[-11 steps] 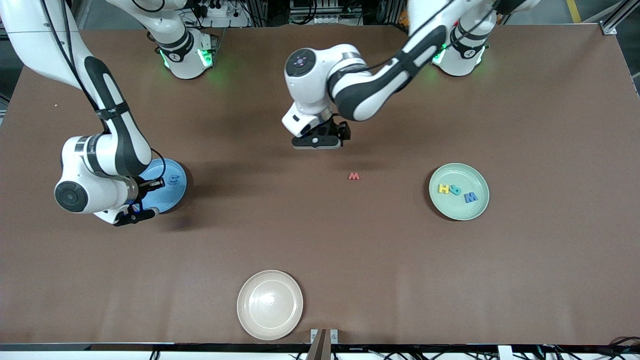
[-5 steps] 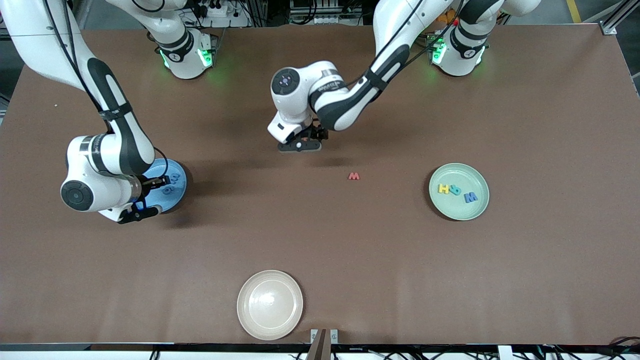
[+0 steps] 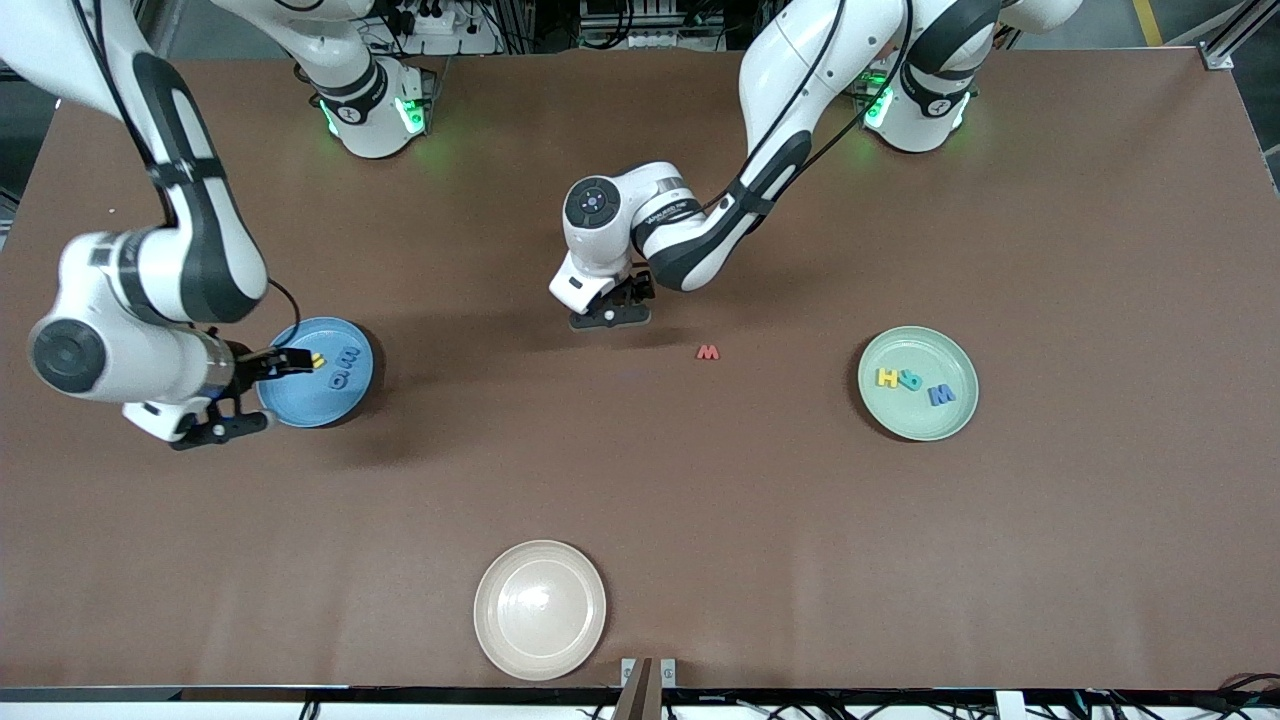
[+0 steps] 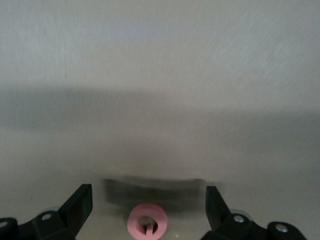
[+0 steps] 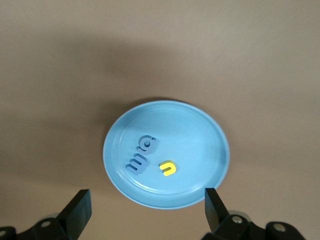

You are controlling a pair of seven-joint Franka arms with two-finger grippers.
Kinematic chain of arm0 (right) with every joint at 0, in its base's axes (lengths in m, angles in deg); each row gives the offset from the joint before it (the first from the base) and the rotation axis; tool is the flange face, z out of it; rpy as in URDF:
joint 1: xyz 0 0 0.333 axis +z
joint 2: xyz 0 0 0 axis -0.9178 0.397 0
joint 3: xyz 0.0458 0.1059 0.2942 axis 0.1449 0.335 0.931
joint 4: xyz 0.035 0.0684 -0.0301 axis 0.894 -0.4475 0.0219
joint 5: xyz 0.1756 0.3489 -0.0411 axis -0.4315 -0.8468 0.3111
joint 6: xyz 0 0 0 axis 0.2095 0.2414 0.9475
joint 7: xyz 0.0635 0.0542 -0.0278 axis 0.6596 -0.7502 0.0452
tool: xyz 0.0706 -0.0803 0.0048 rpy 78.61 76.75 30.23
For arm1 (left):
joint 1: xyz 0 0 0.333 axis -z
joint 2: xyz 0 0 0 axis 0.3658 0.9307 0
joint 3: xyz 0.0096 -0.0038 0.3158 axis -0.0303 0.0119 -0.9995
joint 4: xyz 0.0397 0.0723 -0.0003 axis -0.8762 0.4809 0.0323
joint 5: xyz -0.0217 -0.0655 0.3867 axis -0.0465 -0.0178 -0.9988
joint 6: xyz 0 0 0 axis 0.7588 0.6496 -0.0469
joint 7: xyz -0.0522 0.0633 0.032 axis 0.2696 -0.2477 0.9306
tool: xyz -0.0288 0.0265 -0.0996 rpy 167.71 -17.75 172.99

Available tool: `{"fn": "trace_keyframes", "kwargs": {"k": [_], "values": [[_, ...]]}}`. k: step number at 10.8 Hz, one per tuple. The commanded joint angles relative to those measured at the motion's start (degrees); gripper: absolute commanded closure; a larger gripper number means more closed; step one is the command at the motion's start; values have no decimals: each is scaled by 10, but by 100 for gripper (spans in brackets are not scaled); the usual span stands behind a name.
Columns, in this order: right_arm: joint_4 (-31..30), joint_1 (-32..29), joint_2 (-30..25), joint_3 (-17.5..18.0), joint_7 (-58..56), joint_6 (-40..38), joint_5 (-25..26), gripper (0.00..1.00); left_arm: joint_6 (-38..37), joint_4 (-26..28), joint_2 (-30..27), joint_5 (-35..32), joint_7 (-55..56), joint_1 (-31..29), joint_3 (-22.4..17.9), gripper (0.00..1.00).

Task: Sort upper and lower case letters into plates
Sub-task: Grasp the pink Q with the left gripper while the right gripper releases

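The blue plate (image 3: 300, 405) holds a yellow letter (image 3: 317, 360) and two blue letters (image 3: 343, 368); the right wrist view shows the blue plate (image 5: 200, 130), the yellow letter (image 5: 168, 168) and the blue letters (image 5: 142, 155). My right gripper (image 3: 250, 397) hangs open over the plate's rim, empty (image 5: 147, 205). The mint green plate (image 3: 920, 350) carries a yellow H (image 3: 887, 378), a teal letter (image 3: 909, 380) and a blue M (image 3: 941, 395). A red M (image 3: 708, 352) lies on the table. My left gripper (image 3: 610, 315) is open low over a pink round letter (image 4: 132, 226), which lies between its fingers (image 4: 147, 200).
A cream plate (image 3: 540, 609) sits near the table's front edge, nearer to the front camera than everything else. Brown tabletop (image 3: 700, 500) stretches between the plates.
My right gripper opened, left the yellow letter in the blue plate and rose toward its end of the table. My left gripper came down over the pink letter.
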Motion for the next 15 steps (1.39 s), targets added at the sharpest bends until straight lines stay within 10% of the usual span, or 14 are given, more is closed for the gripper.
{"fn": "trace_keyframes", "kwargs": {"k": [1,4,10,15], "values": [[-5,-4,-76,4,-5,-13,-6,0,6,18,-11,7,39,15,-8,0],[19,-4,-109,3,-5,-32,-8,0,7,23,-9,3,39,24,-9,0],[27,-9,-168,2,2,-28,-47,0,7,24,-11,-1,55,24,-8,96],[31,-5,-204,-16,2,-37,-52,0,-22,21,-47,0,-5,14,-50,100]]}}
